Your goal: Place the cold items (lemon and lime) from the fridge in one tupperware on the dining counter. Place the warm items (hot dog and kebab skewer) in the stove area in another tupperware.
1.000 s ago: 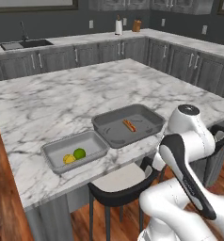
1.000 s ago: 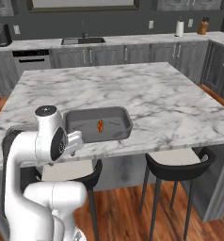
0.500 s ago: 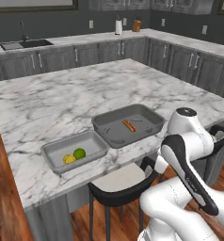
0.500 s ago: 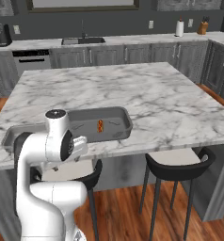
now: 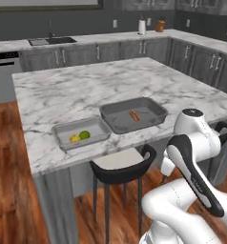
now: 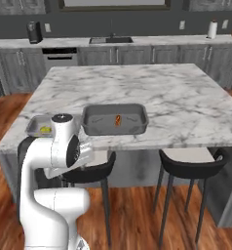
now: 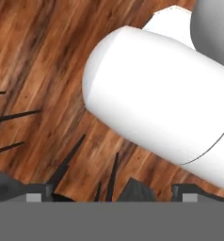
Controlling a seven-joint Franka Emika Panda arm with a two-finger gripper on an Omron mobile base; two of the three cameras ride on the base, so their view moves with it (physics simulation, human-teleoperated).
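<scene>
Marble counter (image 5: pixel 87 90): 2 tupperwares, small one (image 6: pixel 39 126) half-hidden by arm; gripper (image 7: pixel 111 196) spread wide, empty

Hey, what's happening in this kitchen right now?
A white robot arm is folded low beside the marble counter, its open gripper pointing at the wood floor and holding nothing. On the counter, the smaller tupperware holds a lemon and lime. The larger tupperware holds one reddish item, probably the hot dog.

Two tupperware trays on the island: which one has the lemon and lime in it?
The smaller, lighter grey tray at the island's near edge; lemon and lime lie inside. The darker, larger tray beside it holds an orange-brown item.
</scene>
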